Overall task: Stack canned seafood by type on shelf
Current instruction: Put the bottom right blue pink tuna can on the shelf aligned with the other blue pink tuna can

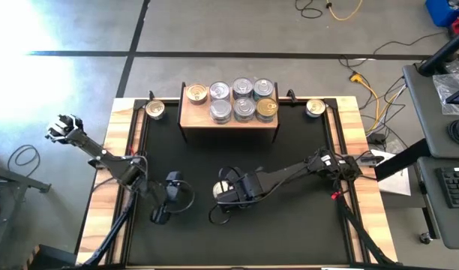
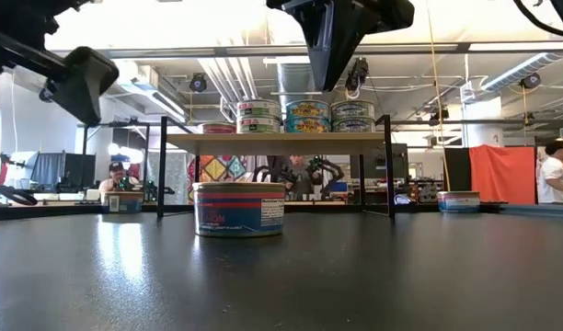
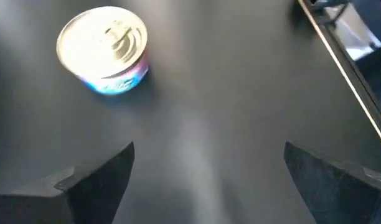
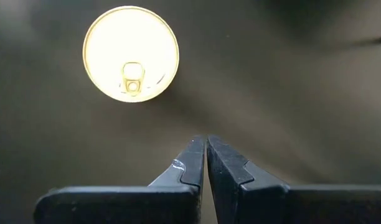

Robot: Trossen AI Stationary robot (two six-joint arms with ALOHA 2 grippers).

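High view shows the shelf (image 1: 229, 120) at the far middle of the bench (image 1: 289, 217), carrying seven tins: a gold-lidded one (image 1: 197, 94) at its left end and six more (image 1: 243, 100) packed in two rows, with a second gold lid at the near right. Two further tins stand on the bench beside the shelf, one off its left end (image 1: 154, 110) and one off its right end (image 1: 315, 108). One loose tin (image 2: 239, 209) sits at mid-bench, largely hidden from above by the right arm; the low view shows it upright with a red and blue label. The right tool (image 4: 206, 155) hangs above and just beside this tin, fingers pressed together and holding nothing; its wrist view shows the lid (image 4: 131, 53) and pull tab clear of the fingertips. The left tool (image 1: 172, 182) is over the bench to the left of centre, fingers (image 3: 100, 180) spread wide and empty, with a blue-banded tin (image 3: 103, 50) ahead of it. Handling assessment: the tins are rigid, squat metal, likely moderately heavy for their size, with smooth walls that could slip. A grip across the full width of the side wall is advised, avoiding the pull tab, and the right tool must part before any such grip.
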